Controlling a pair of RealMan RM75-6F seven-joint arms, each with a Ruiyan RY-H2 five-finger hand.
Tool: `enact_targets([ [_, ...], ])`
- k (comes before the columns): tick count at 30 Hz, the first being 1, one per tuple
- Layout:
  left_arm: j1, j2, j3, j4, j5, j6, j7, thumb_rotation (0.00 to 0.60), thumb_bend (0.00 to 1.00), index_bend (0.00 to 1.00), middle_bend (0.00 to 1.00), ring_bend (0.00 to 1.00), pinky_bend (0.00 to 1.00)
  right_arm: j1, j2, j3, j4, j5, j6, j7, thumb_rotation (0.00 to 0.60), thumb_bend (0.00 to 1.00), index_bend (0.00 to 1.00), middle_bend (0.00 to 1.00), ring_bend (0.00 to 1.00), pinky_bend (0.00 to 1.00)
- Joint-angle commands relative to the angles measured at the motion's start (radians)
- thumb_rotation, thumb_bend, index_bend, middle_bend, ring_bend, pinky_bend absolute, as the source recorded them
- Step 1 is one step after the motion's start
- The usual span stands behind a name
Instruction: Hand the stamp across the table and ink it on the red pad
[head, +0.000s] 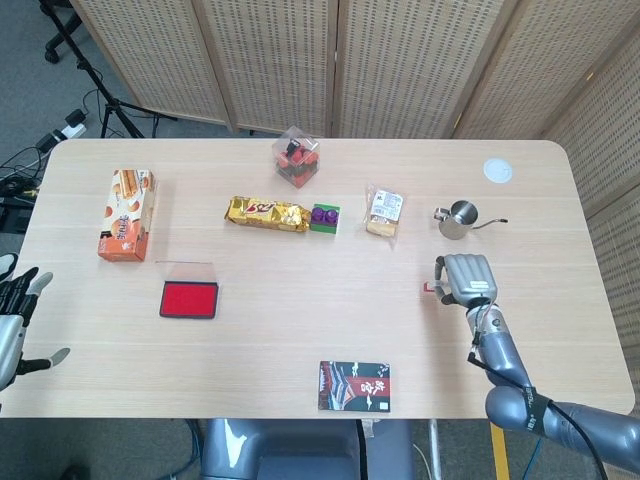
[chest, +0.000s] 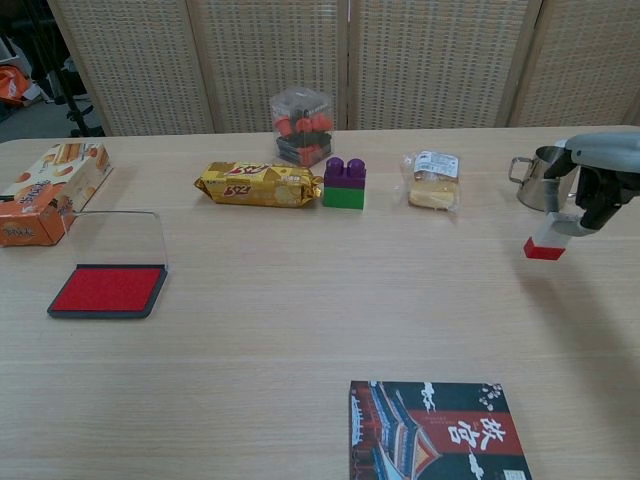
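Right hand (chest: 598, 185) gripping stamp (chest: 548, 239), holding it clear above table (chest: 300, 330), red pad (chest: 108, 289) lying far left.

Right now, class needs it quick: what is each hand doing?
Left hand: open, fingers apart, holding nothing, at the table's near left edge.
Right hand: holding the stamp, lifted off the table.

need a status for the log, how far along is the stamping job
Done: the right hand holds the red-based stamp above the table. In hand: carrying it. Left: handover to the left hand, open at the near left edge, then inking on the open red ink pad.
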Motion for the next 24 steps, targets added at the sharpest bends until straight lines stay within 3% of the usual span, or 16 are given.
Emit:
enact_targets([
  [1, -0.001, 0.002, -0.001, 0.000, -0.002, -0.002, -0.005, 0.600, 0.00, 0.00, 0.00, 0.00, 0.00, 0.046, -0.012, 0.026, -0.052, 0.052, 0.046, -0.071, 0.600, 0.45, 0.56, 0.98, 1.00, 1.00],
  [10, -0.003, 0.017, -0.004, 0.005, -0.009, -0.013, -0.043, 0.600, 0.00, 0.00, 0.00, 0.00, 0.00, 0.178, -0.087, 0.092, -0.136, 0.255, 0.177, -0.271, 0.600, 0.45, 0.56, 0.98, 1.00, 1.00],
  [24, -0.014, 0.027, -0.002, 0.010, -0.016, -0.041, -0.070, 0.600, 0.00, 0.00, 0.00, 0.00, 0.00, 0.311, -0.241, 0.169, -0.094, 0.462, 0.312, -0.416, 0.600, 0.45, 0.56, 0.98, 1.00, 1.00],
])
